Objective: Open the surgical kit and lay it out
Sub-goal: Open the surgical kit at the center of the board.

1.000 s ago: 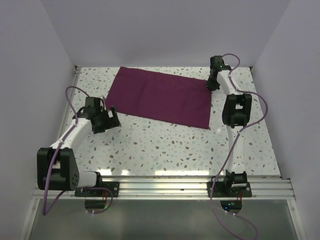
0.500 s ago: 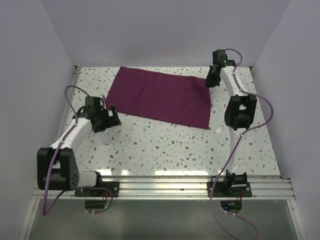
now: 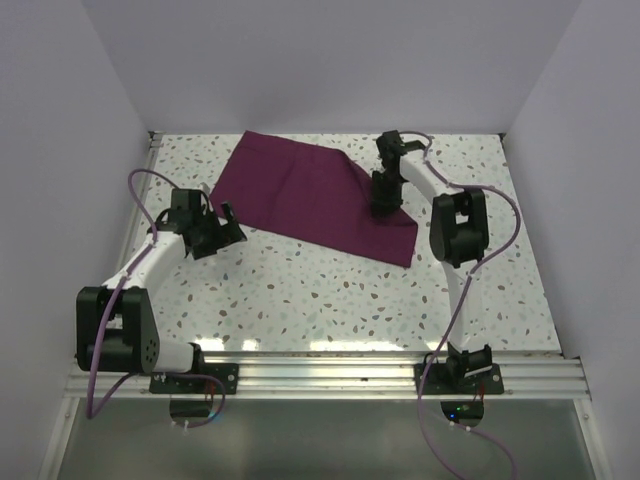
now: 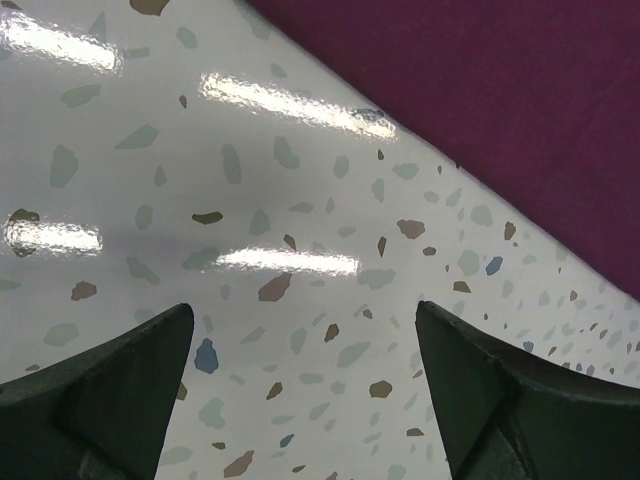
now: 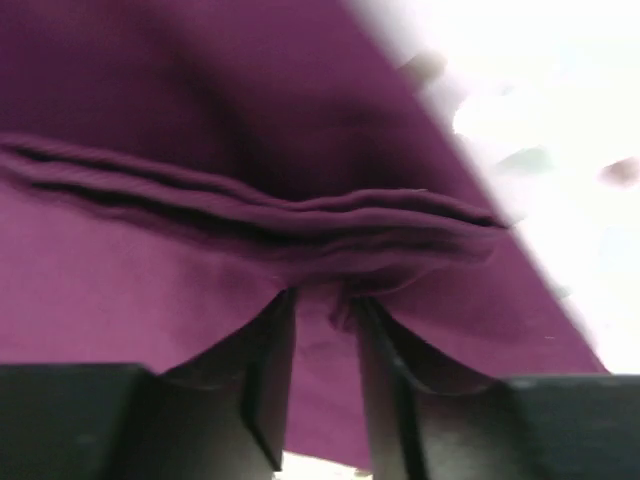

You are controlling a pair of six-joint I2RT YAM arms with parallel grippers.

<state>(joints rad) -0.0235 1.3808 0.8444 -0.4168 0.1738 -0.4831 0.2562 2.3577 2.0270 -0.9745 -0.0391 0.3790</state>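
With the right claw (image 5: 322, 305) opening, let go of the fold of the cloth wrap (image 3: 290, 190) (left claw (image 4: 305, 310) hangs wide over the table (image 4: 150, 150)).

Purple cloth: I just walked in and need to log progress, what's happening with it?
The right claw is opening to let go of a pinched fold of the maroon cloth wrap, its far right corner gathered inward. The left claw hangs open above the table beside the wrap's left edge, touching nothing. No instruments show.
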